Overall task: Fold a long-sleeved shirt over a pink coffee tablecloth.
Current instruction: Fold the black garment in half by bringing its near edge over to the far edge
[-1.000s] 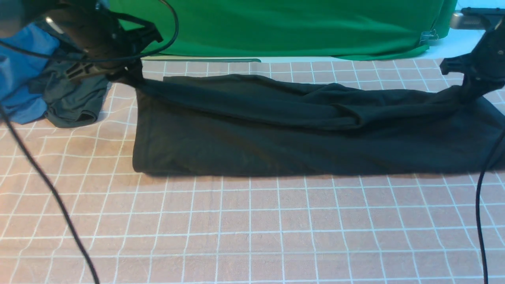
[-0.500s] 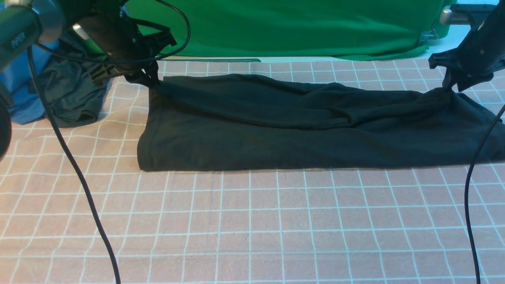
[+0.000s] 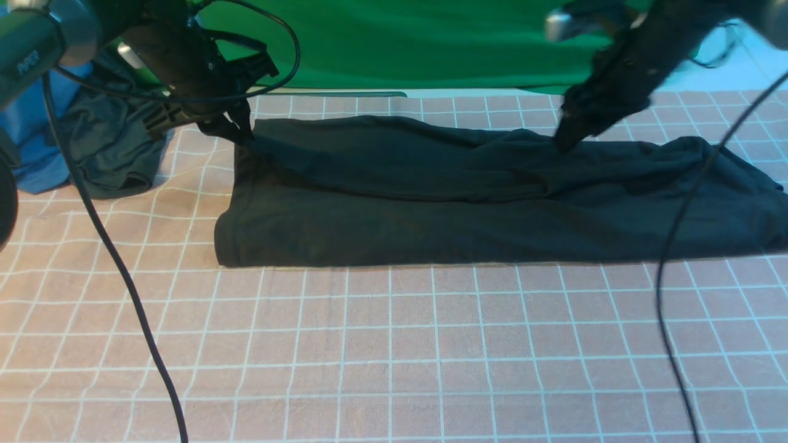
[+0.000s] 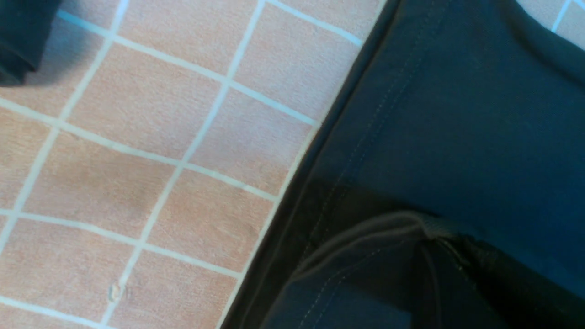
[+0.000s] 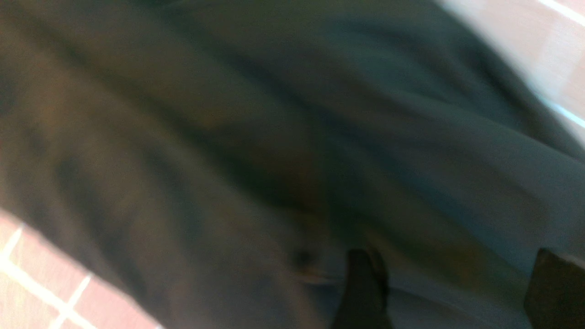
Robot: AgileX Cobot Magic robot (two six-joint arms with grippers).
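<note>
Pink checked tablecloth (image 3: 394, 357) covers the table, with a green cloth (image 3: 431, 43) hung behind it. On the tablecloth the black shirt (image 3: 431, 209) lies as a long band, apparently folded once lengthwise, and the crosswise folds seem left to do. At its far left corner the left gripper (image 3: 239, 130) is pinching the fabric. Over the shirt's right half the right gripper (image 3: 563, 143) hovers with its fingers (image 5: 363, 292) spread, holding nothing.

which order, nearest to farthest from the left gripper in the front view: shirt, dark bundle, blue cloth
1. shirt: touching; its far left corner is pinched in the left gripper.
2. dark bundle: on the tablecloth, off to the gripper's left.
3. blue cloth: at the left edge, beyond the bundle.
</note>
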